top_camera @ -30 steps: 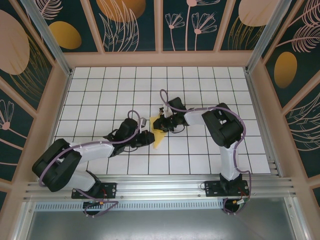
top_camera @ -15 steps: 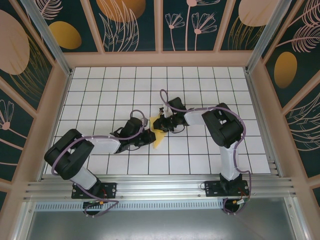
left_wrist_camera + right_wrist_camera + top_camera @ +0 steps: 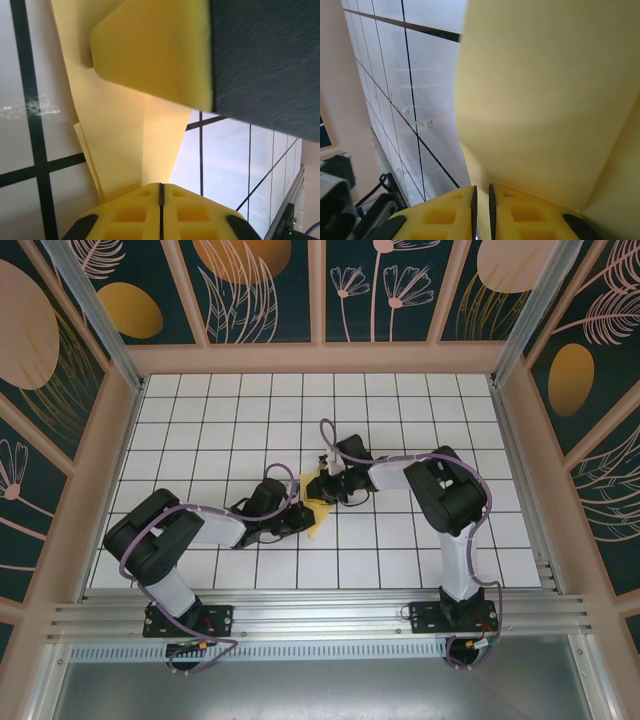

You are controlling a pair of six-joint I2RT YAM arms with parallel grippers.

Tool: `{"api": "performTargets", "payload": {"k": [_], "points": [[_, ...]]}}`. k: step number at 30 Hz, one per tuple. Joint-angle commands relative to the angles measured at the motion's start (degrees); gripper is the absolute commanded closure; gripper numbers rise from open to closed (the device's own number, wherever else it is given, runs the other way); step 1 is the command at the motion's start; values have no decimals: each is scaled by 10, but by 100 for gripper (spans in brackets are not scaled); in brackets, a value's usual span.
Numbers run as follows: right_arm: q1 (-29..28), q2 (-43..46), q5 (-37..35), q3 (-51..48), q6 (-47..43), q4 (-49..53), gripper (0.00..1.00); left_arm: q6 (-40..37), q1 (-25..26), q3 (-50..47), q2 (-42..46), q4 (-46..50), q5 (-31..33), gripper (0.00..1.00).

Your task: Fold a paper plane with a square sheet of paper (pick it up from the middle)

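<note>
1. The left gripper (image 3: 161, 187) is closed. Its two yellow fingertips meet along a thin seam, and the sheet of paper (image 3: 125, 130) comes straight out from beneath them, so it is over the paper's near end, not pinching it.
2. From the left jaws the paper runs forward and away from the tips, widening as it goes. It ends under a yellow finger (image 3: 150, 50) of the other arm.
3. The right gripper (image 3: 481, 189) has its fingertips drawn almost together, with a narrow dark slit between them. The paper (image 3: 545, 100) comes down to those tips and looks pinched there.
4. From the right jaws the paper rises ahead and to the right of the tips. It bows over the gridded table (image 3: 420, 100) rather than lying flat on it.
5. From above, the paper (image 3: 317, 502) spans the short gap between the two grippers. The left gripper (image 3: 298, 517) is at its lower left end and the right gripper (image 3: 328, 478) at its upper end, and their tips are close together.
6. The paper is pale yellow, plain and unmarked.
7. It is no longer a flat square. The left wrist view shows a lengthwise crease and layered edges along one side, and the shape narrows toward the left jaws.
8. From above it is a small, narrow, folded yellow shape near the middle of the table (image 3: 400, 420).
</note>
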State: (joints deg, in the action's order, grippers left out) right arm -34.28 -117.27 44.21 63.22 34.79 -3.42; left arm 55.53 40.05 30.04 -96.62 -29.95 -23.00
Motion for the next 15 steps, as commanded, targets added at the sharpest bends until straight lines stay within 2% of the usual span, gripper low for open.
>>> {"api": "performTargets", "payload": {"k": [1,8,15], "points": [[-1,-19,-68,-27,-16,53,82,15,1,-18,-12,-34,-36,91],[-2,-21,-70,-28,-15,53,82,14,1,-30,-44,-49,-67,91],[-2,-21,-78,-28,-15,57,82,-6,0,-46,-31,-12,-80,92]]}}
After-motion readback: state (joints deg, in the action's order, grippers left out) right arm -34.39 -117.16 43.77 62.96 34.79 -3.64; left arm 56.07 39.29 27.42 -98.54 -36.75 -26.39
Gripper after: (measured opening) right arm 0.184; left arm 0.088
